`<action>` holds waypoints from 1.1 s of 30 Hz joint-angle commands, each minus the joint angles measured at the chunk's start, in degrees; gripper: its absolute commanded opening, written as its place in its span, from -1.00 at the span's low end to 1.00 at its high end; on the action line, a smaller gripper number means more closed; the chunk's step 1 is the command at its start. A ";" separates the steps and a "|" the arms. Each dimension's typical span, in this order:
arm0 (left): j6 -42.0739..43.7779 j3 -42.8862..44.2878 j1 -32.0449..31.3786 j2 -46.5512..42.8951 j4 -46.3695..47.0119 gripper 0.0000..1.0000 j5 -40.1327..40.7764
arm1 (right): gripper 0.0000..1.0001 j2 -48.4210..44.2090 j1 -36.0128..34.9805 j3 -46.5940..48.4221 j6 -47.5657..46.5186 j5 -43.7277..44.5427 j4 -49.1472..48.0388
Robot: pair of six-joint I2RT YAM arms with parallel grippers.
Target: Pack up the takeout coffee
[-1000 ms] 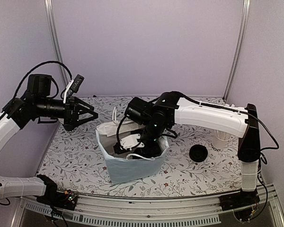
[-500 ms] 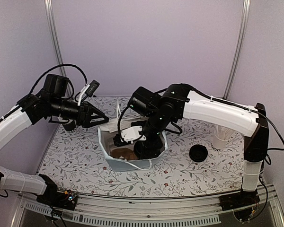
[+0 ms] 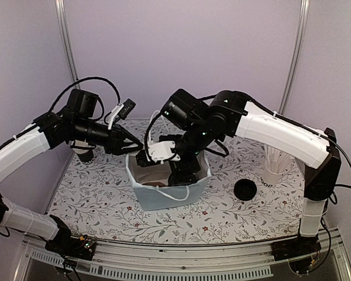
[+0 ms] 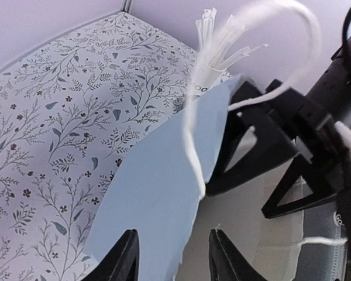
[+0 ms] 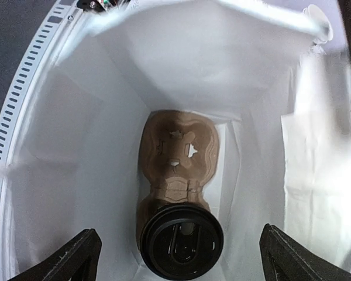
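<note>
The left arm is stretching in from the left of the pale-blue bag with its wrist roughly level. The left gripper is straddling the bag's left rim, its 2 fingers standing apart with the paper edge between them. The right arm is arching over the bag from the right, elbow high. The right gripper is pointing down into the bag's mouth, its 2 fingers spread wide and gripping nothing.

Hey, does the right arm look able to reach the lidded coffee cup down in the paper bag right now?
Probably yes. The right gripper hangs open straight above the lidded coffee cup, which sits in the cardboard carrier on the paper bag floor. The bag's mouth gapes, with nothing between.
</note>
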State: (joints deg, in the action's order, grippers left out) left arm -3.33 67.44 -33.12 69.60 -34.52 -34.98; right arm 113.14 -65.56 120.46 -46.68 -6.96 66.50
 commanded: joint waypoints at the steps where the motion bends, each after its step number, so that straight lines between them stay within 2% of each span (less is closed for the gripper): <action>1: 1.56 1.84 -0.70 3.51 2.42 -0.20 2.25 | 0.95 -7.20 0.12 0.45 -3.16 -3.72 -2.96; 8: 2.15 2.76 -0.42 7.28 7.03 -0.46 5.02 | 0.92 -13.06 0.16 1.26 -5.15 -2.72 -3.45; 12: 1.84 4.50 -0.20 9.64 8.20 -0.44 6.30 | 0.88 -14.73 0.32 1.75 -5.47 0.65 -4.38; 15: 1.75 6.38 -0.02 10.25 8.33 -0.25 7.84 | 0.86 -16.64 3.55 3.77 -4.86 1.62 -6.58; 17: 1.64 6.93 0.13 9.72 8.77 -0.12 9.66 | 0.83 -17.93 9.59 5.06 -2.81 -1.73 -8.40; 19: 1.37 6.77 0.33 8.48 10.06 0.09 11.87 | 0.79 -19.03 18.09 5.61 0.70 -6.85 -9.01; 22: 0.50 6.15 0.67 6.17 11.53 0.28 13.88 | 0.75 -20.48 31.84 0.93 4.45 -11.35 -9.76; 29: -1.26 5.60 0.77 0.72 10.72 0.44 16.56 | 0.68 -30.14 55.49 -18.07 10.59 -21.94 -13.02; 33: -0.38 5.00 1.06 -2.32 10.62 0.52 19.46 | 0.65 -38.67 62.07 -27.62 9.10 -24.68 -11.36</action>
State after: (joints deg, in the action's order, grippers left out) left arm -4.08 72.93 -32.67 70.22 -25.12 -19.09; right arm 84.03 -7.22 98.74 -38.76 -24.62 54.00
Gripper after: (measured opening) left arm 0.747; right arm 0.832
